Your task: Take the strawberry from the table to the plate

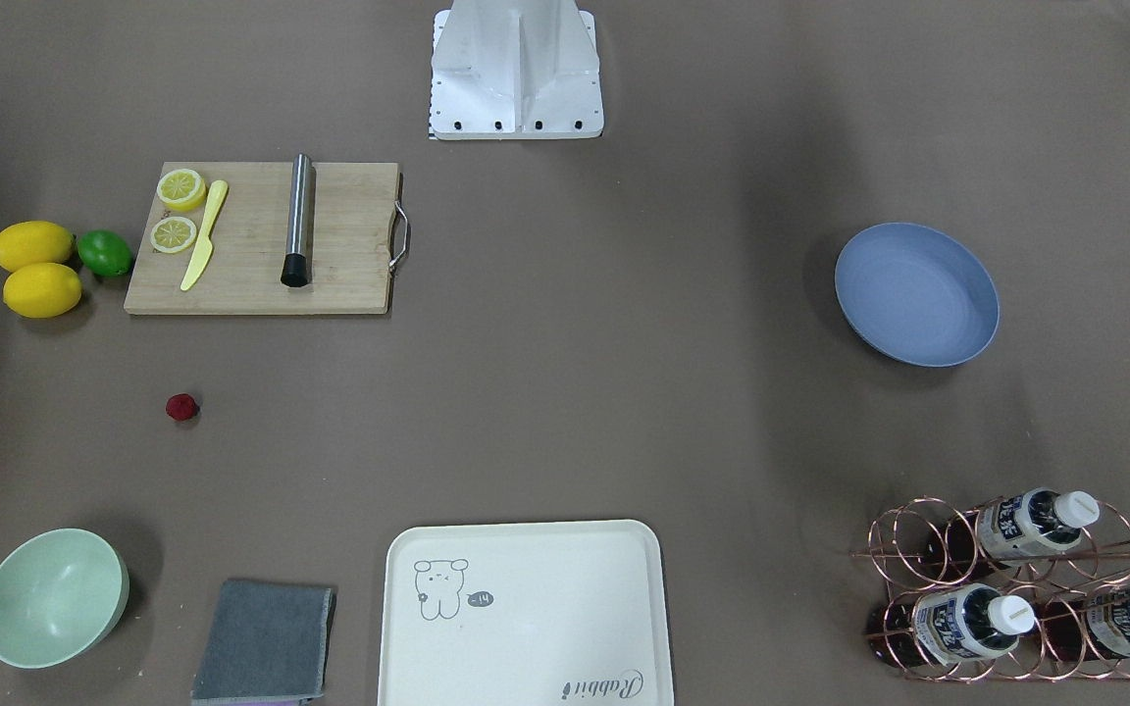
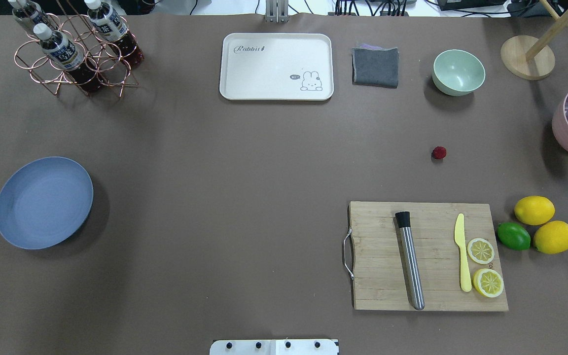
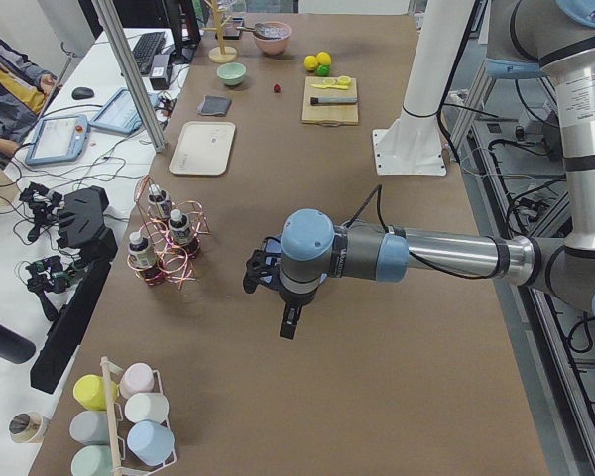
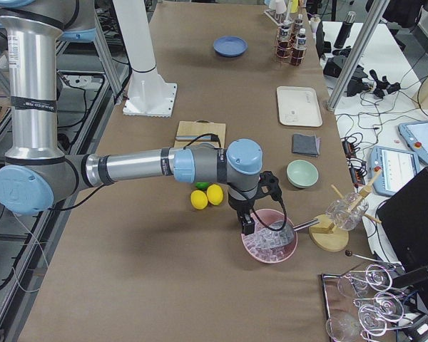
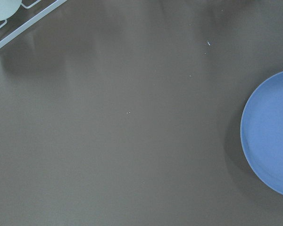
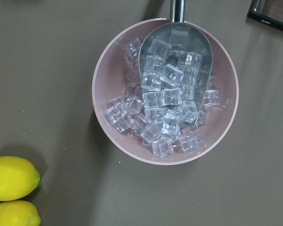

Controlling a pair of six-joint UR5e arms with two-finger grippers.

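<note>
Left arm (image 3: 446, 256) outstretched level, pincer (image 3: 290, 325) pointing down over table (image 3: 377, 397)

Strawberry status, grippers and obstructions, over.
Left gripper near plate, right gripper over ice bowl; jaw state unreadable. Strawberry on table, untouched. Nothing lies between it and plate.

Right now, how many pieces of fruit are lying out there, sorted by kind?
Whole lemons: 2
Cut lemon halves: 2
Lime: 1
Strawberry: 1
Total: 6
</note>
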